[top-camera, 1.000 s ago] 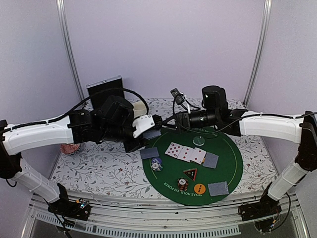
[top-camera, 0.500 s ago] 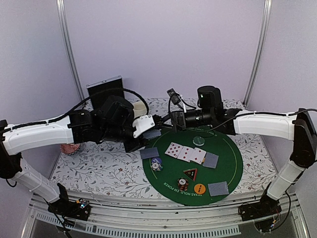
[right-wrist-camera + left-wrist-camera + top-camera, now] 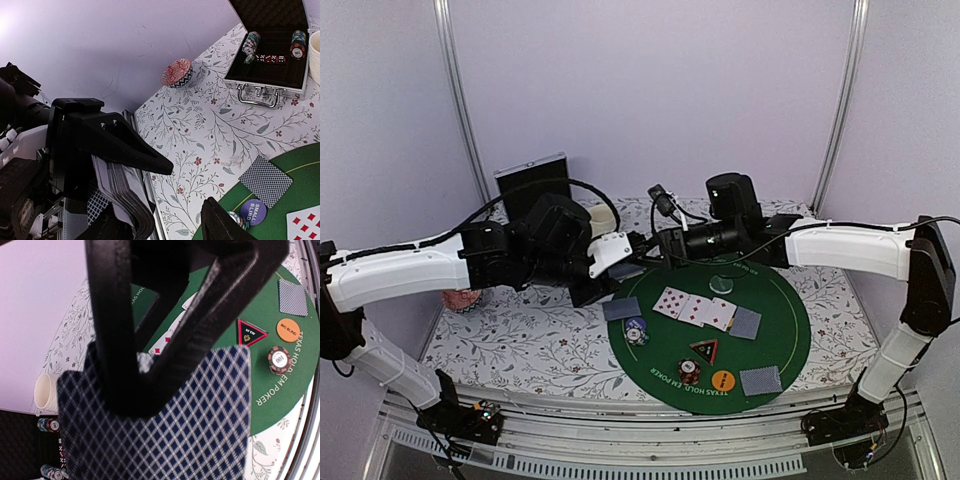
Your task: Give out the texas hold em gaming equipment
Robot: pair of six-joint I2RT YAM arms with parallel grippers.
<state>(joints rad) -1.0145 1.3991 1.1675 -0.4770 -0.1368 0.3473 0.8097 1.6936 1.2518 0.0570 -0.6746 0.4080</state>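
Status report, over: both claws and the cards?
Left claw shut on deck of cards, held aloft. Right claw open, close beside that deck. Nothing seen between them.

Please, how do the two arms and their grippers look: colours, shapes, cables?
Both the left arm and the right arm have white shells and bulky black joints, with loose black cables looping along them. The right gripper has black fingers with a fine ribbed texture; the left gripper has matt black wedges.

Left arm (image 3: 420,268), right arm (image 3: 850,248) meet over mat (image 3: 796,322) far-left rim; cards (image 3: 695,310), chips (image 3: 637,330) dot middle; right edge open.
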